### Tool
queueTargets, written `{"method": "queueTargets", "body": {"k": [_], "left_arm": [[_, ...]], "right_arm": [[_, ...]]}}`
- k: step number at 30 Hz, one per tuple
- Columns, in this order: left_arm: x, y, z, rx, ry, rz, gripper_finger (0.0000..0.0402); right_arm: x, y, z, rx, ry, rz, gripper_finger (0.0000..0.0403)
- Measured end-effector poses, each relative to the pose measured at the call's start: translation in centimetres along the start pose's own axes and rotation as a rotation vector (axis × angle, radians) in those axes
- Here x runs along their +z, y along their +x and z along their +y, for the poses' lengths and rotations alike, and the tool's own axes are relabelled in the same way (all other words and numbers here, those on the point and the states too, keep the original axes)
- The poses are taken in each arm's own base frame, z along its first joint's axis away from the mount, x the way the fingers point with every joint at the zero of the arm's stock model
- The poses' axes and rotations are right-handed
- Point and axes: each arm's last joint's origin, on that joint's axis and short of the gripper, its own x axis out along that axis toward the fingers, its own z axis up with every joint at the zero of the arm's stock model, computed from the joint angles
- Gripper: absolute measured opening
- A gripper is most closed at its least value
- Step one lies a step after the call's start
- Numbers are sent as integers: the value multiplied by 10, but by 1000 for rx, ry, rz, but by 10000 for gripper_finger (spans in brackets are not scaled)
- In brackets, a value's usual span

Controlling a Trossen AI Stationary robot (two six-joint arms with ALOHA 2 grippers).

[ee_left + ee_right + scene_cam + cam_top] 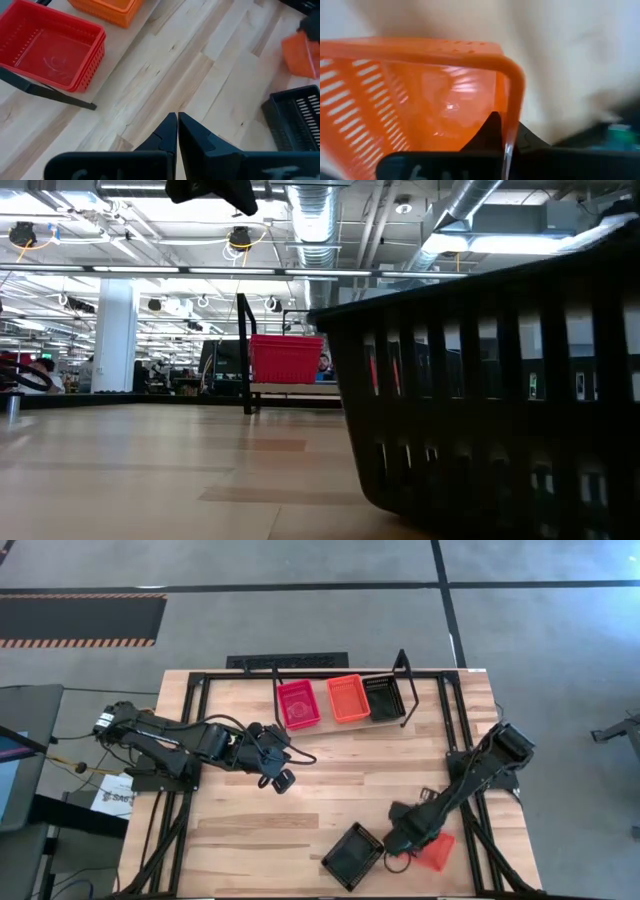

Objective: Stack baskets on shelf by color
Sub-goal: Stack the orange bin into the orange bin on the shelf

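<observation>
Orange basket (415, 95) getting grabbed by right gripper (412, 843) at table's near-right edge, fingers clamping its rim.
Next imo: lifting it onto orange stack (348, 698) on shelf (404, 665); left gripper (177, 131) idling shut mid-table.

A wooden table (250, 830) stands on grey floor (300, 620) (hazard-striped mat (80, 620) beyond).

Readable text: you have none that can be made out in full in any view.
Paper sheet (113, 795): lying on the floor beside the table's left edge, you see dark print on it, too small to read.
Left claw (177, 131): pale marks on its housing, cut off at the frame edge, unreadable.
Right claw (496, 131): pale marks on its housing likewise, partly cropped, unreadable.
</observation>
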Motion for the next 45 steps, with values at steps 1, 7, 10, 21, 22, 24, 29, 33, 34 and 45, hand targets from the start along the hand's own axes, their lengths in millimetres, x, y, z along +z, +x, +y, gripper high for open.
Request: {"method": "queueTargets", "body": {"k": [1,7,10,21,22,24,29,33,34,45], "left_arm": [[0,0,0,5,-1,-4,0],[4,-1,3,101,-76,-120,0],[10,-3,-1,134,-110,-249,0],[36,-17,-26,39,-35,-570,0],[38,-18,-27,14,-24,-582,1],[42,-21,-31,-45,12,-599,6],[45,-24,-37,-181,86,-598,44],[44,-23,-37,-186,92,-583,88],[44,-23,-37,-184,91,-583,99],[59,-11,-20,-55,23,-618,176]], "right_arm": [[1,-9,-5,-48,21,-25,5],[10,-76,-43,-115,259,-361,4],[12,-109,-71,-79,436,-646,3],[15,-168,-137,-70,685,-1264,2],[19,-170,-140,-85,679,-1272,2],[27,-173,-141,-114,657,-1279,2],[49,-174,-141,-174,595,-1258,2],[61,-175,-140,-179,573,-1258,2],[63,-176,-140,-174,566,-1263,2],[76,-205,-132,-141,494,-1426,2]]}}
